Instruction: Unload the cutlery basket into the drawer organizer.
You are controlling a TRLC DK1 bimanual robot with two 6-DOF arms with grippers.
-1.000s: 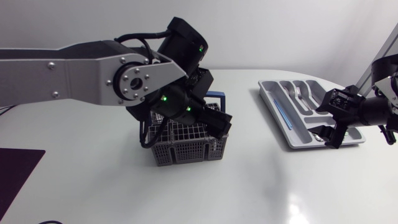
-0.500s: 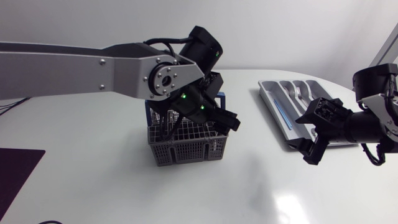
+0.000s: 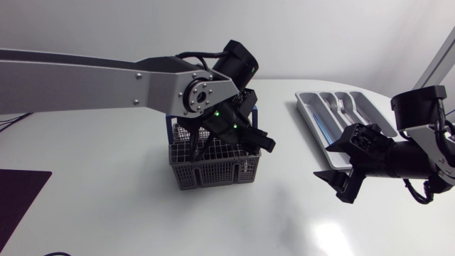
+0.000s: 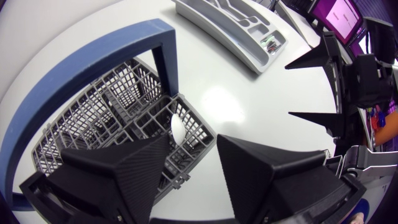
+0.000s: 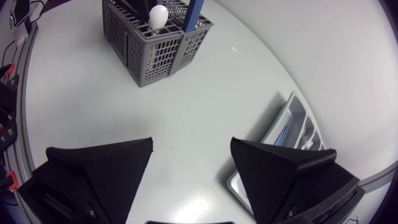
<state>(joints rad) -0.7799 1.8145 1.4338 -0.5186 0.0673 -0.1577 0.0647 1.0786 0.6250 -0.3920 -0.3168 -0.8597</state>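
Right – left gripper point(image 4: 193, 142) spread over basket point(image 4: 106, 112), white spoon point(image 4: 177, 127) just below; drop straight, centre on it before pinching – right gripper point(image 5: 191, 144) wide, empty

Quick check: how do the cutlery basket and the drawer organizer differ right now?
The cutlery basket is dark grey, tall and mesh-walled with a blue handle; the drawer organizer is pale grey, low and solid-walled. The left gripper hangs over the cutlery basket; the right gripper is over bare table, off the drawer organizer. Both hold cutlery.
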